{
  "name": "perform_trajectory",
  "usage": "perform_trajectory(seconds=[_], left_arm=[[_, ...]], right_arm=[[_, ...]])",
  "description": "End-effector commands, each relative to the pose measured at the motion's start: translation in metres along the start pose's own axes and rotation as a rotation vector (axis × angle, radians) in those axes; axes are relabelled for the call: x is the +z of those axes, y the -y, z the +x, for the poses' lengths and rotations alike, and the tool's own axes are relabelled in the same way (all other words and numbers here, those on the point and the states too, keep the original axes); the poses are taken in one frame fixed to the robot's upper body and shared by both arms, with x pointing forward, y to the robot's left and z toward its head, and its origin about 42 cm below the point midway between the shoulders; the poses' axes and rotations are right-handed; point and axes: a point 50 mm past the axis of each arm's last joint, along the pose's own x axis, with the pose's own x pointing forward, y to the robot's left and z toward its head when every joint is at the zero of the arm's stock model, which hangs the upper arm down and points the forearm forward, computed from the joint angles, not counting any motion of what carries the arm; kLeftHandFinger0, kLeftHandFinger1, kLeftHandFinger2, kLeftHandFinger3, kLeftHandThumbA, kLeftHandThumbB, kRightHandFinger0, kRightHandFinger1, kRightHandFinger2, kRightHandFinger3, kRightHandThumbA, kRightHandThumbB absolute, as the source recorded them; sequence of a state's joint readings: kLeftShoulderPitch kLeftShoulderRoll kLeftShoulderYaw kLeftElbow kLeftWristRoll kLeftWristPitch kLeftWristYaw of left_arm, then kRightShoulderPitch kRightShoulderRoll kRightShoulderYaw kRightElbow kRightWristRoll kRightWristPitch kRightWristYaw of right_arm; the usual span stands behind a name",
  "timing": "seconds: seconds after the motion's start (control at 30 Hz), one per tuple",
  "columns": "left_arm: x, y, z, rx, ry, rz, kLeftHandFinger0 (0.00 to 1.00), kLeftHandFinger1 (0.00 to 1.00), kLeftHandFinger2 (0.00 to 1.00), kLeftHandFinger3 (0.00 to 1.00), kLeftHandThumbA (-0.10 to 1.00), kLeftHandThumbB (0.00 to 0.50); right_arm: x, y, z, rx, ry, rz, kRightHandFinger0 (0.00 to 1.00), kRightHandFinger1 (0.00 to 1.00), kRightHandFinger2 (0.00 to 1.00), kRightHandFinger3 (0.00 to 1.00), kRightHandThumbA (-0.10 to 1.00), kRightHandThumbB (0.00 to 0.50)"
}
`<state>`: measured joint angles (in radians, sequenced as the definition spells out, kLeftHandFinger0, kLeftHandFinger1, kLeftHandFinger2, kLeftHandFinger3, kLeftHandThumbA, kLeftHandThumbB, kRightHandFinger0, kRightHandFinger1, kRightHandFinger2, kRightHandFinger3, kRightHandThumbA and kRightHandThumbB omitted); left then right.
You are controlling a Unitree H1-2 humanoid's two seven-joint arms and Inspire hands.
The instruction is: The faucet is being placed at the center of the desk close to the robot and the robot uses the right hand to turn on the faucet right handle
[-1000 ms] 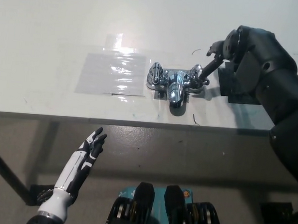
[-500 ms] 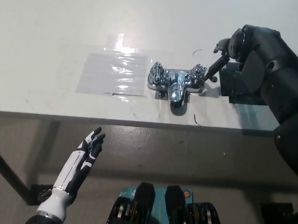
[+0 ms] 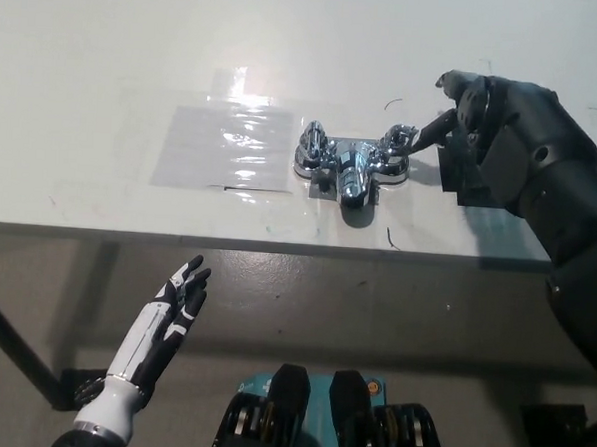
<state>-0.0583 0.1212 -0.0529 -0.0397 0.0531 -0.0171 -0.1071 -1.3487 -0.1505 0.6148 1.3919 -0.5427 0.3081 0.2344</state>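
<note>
faucet [image 3: 349, 168] on desk [image 3: 106, 73], right hand [image 3: 481, 115] fingers spread, fingertip [image 3: 415, 137] at right handle [image 3: 395, 140], left hand [image 3: 179, 299] resting lower left

Nothing legible is showing; the chrome faucet [image 3: 349, 168], the taped clear sheet [image 3: 226, 145] and the white desk [image 3: 107, 63] are displaying no readable writing; the faint pen marks [image 3: 391, 238] are spelling nothing.
</note>
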Motion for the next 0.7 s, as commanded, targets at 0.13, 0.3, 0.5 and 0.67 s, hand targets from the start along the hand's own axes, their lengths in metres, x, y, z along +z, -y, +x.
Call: perform_trajectory(seconds=[0.13,0.3,0.5,0.67], left_arm=[[0.015,-0.006,0.004,-0.005,0.068,-0.035,1.00,1.00,1.00,1.00,0.86,0.000],[0.012,-0.008,0.000,-0.004,0.065,-0.021,1.00,1.00,1.00,1.00,0.86,0.001],[0.008,-0.009,-0.004,0.002,0.048,-0.049,1.00,1.00,1.00,1.00,0.86,0.000],[0.005,-0.009,-0.004,0.003,0.048,-0.049,1.00,1.00,1.00,1.00,0.87,0.015]], right_arm=[[-0.008,0.086,-0.020,-0.358,-0.032,0.103,1.00,1.00,1.00,1.00,0.94,0.288],[-0.020,0.108,-0.025,-0.336,0.005,0.257,1.00,1.00,1.00,1.00,0.90,0.257],[-0.049,0.162,-0.050,-0.260,0.169,0.502,1.00,1.00,1.00,1.00,1.00,0.263],[-0.075,0.200,-0.086,-0.229,0.395,0.732,1.00,1.00,1.00,1.00,1.00,0.294]])
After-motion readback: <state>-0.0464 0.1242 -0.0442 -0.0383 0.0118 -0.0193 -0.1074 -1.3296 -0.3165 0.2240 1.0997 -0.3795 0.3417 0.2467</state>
